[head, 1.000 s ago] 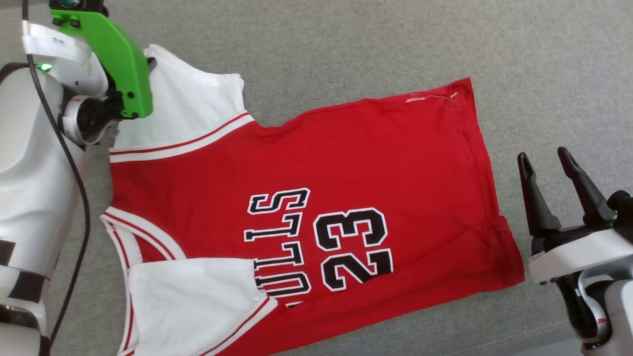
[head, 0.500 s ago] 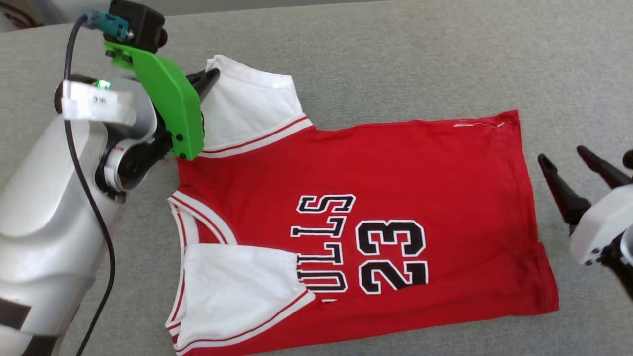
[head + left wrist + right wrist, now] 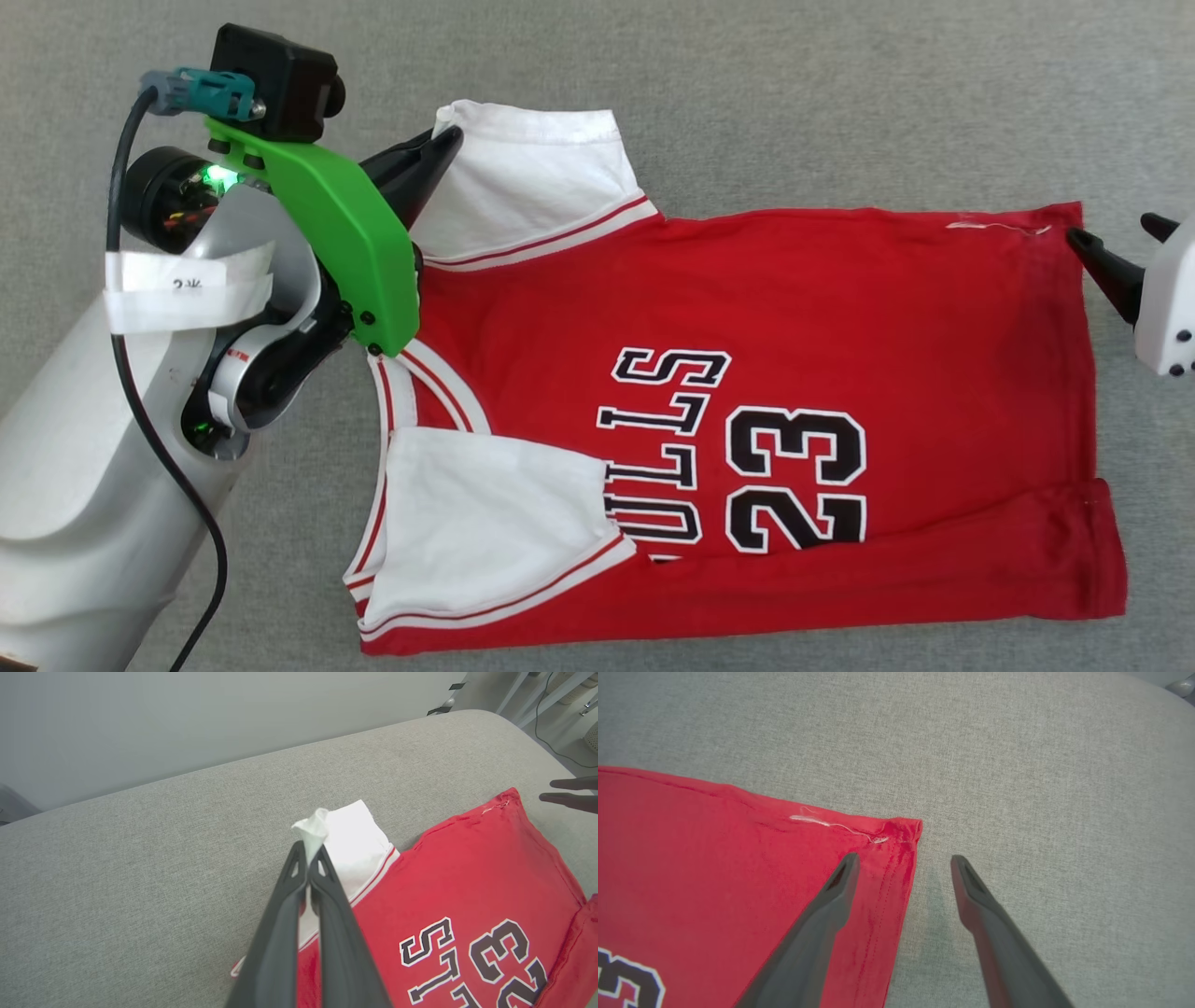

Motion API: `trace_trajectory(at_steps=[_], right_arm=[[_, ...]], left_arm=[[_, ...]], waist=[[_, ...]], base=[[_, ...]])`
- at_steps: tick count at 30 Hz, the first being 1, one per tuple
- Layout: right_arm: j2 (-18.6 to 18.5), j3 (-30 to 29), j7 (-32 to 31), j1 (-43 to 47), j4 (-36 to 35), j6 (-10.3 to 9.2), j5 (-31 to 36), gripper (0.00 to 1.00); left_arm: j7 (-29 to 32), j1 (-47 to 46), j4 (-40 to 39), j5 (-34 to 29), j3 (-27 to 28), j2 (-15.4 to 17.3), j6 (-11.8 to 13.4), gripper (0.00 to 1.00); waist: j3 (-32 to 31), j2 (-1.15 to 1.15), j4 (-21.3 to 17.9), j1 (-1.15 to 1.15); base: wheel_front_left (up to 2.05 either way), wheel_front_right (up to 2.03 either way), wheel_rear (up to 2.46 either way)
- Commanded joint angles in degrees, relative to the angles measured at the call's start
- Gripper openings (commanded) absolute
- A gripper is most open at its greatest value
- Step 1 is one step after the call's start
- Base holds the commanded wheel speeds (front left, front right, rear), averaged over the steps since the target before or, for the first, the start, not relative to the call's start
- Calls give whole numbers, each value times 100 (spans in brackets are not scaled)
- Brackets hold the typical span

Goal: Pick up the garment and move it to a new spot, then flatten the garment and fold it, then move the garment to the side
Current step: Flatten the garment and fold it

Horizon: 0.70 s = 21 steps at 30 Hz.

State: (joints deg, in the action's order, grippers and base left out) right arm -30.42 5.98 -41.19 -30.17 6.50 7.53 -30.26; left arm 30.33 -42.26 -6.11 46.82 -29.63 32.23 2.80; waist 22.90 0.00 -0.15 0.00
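The left gripper (image 3: 308, 851) has its jaws pinched on a corner of the white sleeve (image 3: 350, 840). The right gripper (image 3: 903, 861), jaws wide, straddles the red hem corner, where the right wrist view shows a loose white thread (image 3: 831, 823). The garment (image 3: 840, 308) lies spread print-up on the grey counter (image 3: 840, 93).

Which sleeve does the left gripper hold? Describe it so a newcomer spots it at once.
On the grey fabric surface lies a red jersey-style T-shirt with black "BULLS 23" print. At its collar end, one white short sleeve juts out beyond the red body, its corner pinched by the shut left gripper. The other white sleeve is folded inward over the lettering instead.
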Motion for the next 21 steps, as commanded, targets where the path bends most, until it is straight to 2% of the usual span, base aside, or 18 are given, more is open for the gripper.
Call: trace_trajectory(at_steps=[1,10,15,16,17,18,21], right_arm=[[22,23,-36,-180,130,-4,18,100],[14,261,-103,-572,855,-4,148,100],[-92,599,-84,-535,1149,-4,205,99],[-95,649,-57,-523,1202,-4,169,54],[-96,686,-19,-519,1236,-4,143,16],[-95,727,30,-518,1278,-4,112,0],[-94,789,235,-528,1377,-4,46,0]], left_arm=[[-48,107,-46,-71,2,27,27,0],[-195,29,-112,-128,-84,-85,-58,0],[-246,0,-14,-117,-119,-126,-117,0],[-256,-5,16,-112,-125,-131,-132,0],[-263,-7,43,-109,-130,-134,-143,0],[-272,-5,79,-104,-135,-135,-155,0],[-302,15,187,-100,-142,-129,-172,0]], waist=[[230,0,166,0],[491,0,380,0],[510,0,445,0],[499,0,456,0],[484,0,461,0],[461,0,462,0],[372,0,457,0]], base=[[0,0,0],[0,0,0],[0,0,0],[0,0,0],[0,0,0],[0,0,0],[0,0,0]])
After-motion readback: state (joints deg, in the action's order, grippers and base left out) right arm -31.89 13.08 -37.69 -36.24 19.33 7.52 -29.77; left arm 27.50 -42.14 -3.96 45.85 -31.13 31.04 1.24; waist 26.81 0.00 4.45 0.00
